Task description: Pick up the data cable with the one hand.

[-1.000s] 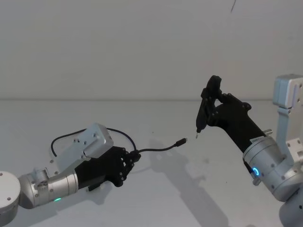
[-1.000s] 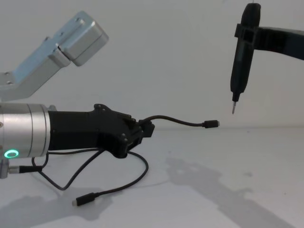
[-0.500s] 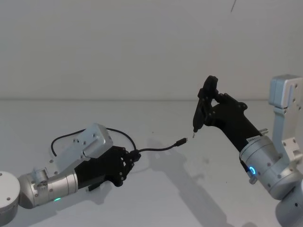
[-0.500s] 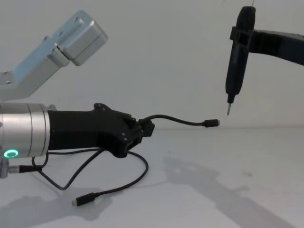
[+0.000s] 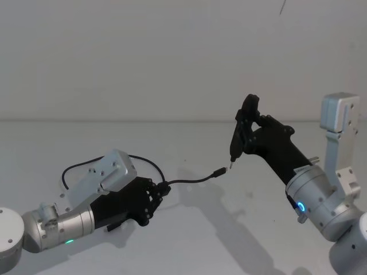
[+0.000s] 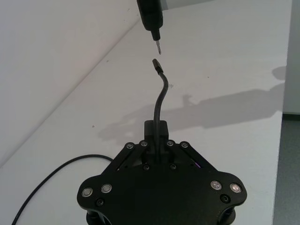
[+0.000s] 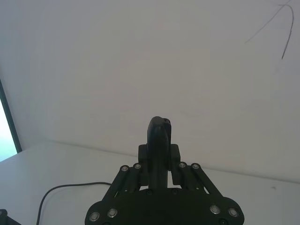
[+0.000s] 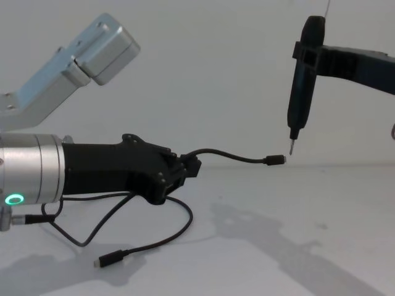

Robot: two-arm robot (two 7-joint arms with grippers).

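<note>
Grip: our left gripper (image 8: 185, 168) pinches data cable (image 8: 225, 155) nr one end, off the table (image 8: 296, 246) | free plug juts beyond it twd rt arm | far: right gripper (image 5: 248, 129) clamps pen tool (image 8: 300, 80), tip just above plug.

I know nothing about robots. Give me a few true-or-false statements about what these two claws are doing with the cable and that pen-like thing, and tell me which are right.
1. The left claw grips the data cable. True.
2. The cable's other plug lies on the table. True.
3. The right claw is empty. False: it holds a pen-shaped tool.
4. The tool's tip points upward. False: it points down, near the cable's raised plug.
5. The whole cable lies flat. False: one end sticks out in the air.
</note>
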